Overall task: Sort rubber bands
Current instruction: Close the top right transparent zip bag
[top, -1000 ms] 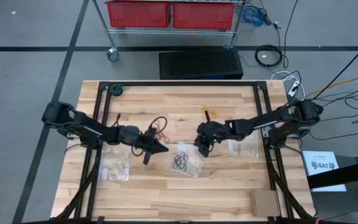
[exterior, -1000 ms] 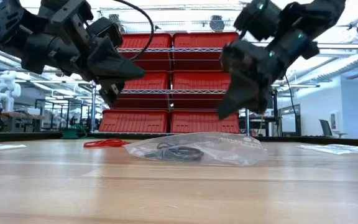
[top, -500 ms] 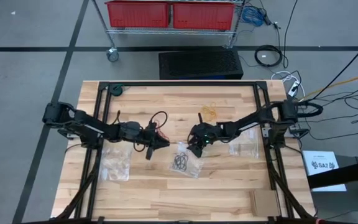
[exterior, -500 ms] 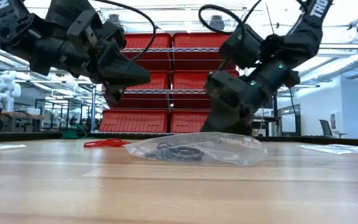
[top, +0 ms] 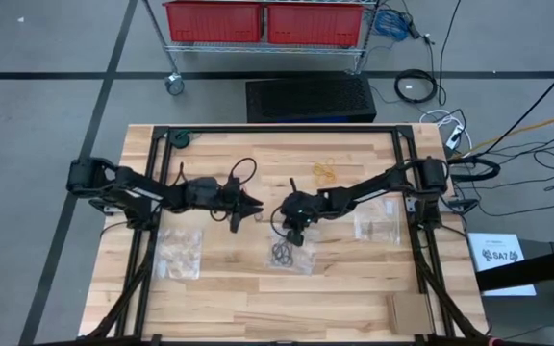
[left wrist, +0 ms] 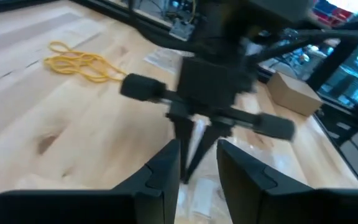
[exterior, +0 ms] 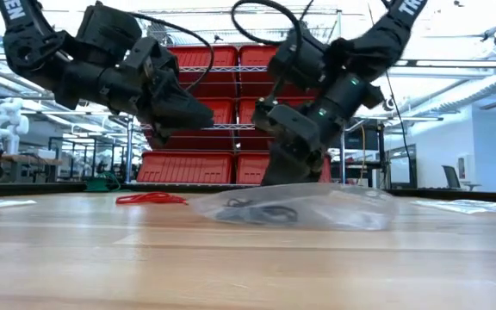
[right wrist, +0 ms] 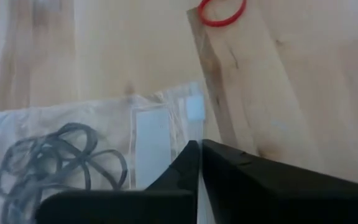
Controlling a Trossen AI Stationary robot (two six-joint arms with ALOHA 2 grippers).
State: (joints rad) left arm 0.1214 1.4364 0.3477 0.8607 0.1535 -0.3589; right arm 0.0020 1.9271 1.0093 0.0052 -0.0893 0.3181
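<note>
A clear bag (top: 289,254) holding black rubber bands (right wrist: 48,163) lies flat at mid-table. My right gripper (top: 293,229) slants down onto the bag's far edge and is shut there. Red rubber bands (exterior: 149,198) lie on the wood just left of it, and one of them (right wrist: 222,11) shows in the right wrist view. Yellow rubber bands (top: 325,171) lie farther back. My left gripper (top: 250,207) hovers above the table near the red bands, open and with nothing between its fingers (left wrist: 166,171), pointing at the right gripper. My right gripper pinches the clear bag's far edge by its white closure strip (right wrist: 191,121) between its two fingertips. It comes from above, slanting down from the table's right. One layer or both, I cannot tell. The bag lies on the table with the black bands inside.
Another clear bag (top: 179,252) lies at the left and a third (top: 378,223) at the right. A small cardboard box (top: 410,309) sits at the near right corner. The black frame rails (top: 277,131) border the table.
My right gripper has gone toward the table's left and down onto the bag's far edge, and its fingers have shut there. The bag has shifted a little on the table. My left gripper has swung toward the far edge, staying above the table.
</note>
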